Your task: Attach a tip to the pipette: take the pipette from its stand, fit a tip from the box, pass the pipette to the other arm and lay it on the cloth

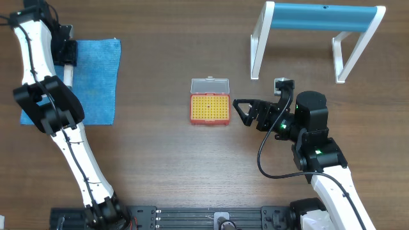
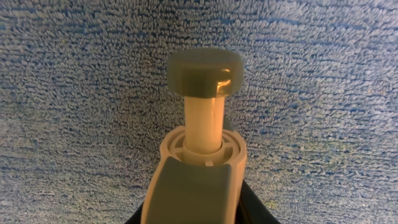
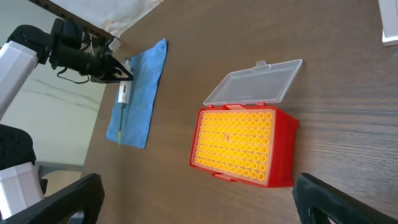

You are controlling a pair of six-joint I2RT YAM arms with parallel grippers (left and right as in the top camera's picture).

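Left gripper (image 1: 66,61) is pinching the pipette (image 2: 202,155) over the blue cloth (image 1: 102,76) (touching or not, unclear); right gripper (image 1: 243,113) is hanging spread beside the tip box (image 1: 209,107).

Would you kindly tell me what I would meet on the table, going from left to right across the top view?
blue cloth → tip box → right claw
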